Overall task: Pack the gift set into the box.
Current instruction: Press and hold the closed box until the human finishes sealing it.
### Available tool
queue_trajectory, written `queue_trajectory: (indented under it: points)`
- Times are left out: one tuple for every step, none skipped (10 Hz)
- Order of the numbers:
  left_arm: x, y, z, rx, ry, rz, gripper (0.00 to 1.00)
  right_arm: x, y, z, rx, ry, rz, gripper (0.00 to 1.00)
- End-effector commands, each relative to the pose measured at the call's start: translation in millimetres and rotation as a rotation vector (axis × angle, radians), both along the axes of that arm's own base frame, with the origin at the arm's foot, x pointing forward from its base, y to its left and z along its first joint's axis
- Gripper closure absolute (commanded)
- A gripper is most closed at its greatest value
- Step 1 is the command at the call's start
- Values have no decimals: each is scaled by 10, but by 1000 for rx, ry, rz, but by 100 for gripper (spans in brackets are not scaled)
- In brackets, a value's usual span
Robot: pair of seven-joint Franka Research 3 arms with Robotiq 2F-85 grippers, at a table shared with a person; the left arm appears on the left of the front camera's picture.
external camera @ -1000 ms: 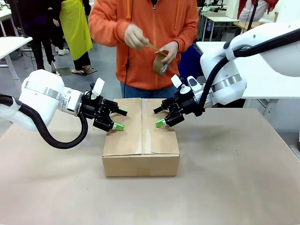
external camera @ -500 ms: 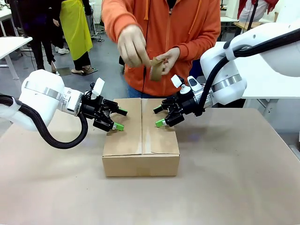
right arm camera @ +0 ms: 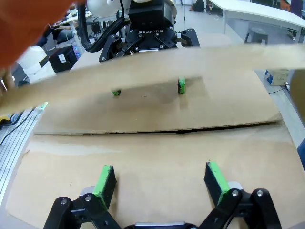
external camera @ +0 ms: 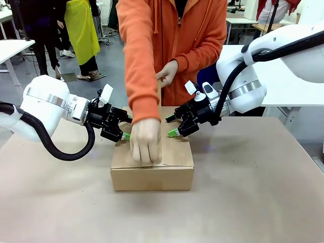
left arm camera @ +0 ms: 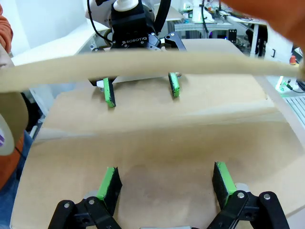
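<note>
Two pincers, left pincer and right pincer, jaws apart, pressing closed box flaps, person's hand laying tape at 12 o'clock.

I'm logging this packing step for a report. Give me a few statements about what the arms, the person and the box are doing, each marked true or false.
1. The box has its top flaps folded shut. True.
2. The left pincer is shut on a flap. False: it is open, pads resting on the flap.
3. The person's hand presses a strip of tape onto the box's near edge. True.
4. The right pincer holds the tape. False: it is open on the box top, holding nothing.
</note>
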State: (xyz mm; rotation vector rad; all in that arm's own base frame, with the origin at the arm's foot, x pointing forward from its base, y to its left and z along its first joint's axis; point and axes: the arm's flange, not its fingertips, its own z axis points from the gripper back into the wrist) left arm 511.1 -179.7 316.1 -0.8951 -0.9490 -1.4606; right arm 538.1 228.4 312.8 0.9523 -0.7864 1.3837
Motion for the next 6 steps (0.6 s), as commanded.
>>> queue_trajectory:
  points:
    - [-15,0,-19,-1,-18,-9,0,-27,-22,-35,-4,2,-5,0]
    - [-15,0,-19,-1,-18,-9,0,-27,-22,-35,-4,2,-5,0]
    - [-15,0,-19,-1,-18,-9,0,-27,-22,-35,-4,2,-5,0]
    - [-15,0,-19,-1,-18,-9,0,-27,-22,-35,-4,2,-5,0]
    - [-15,0,-19,-1,-18,-9,0,-27,-22,-35,-4,2,-5,0]
    - [-15,0,-19,-1,-18,-9,0,-27,-22,-35,-4,2,-5,0]
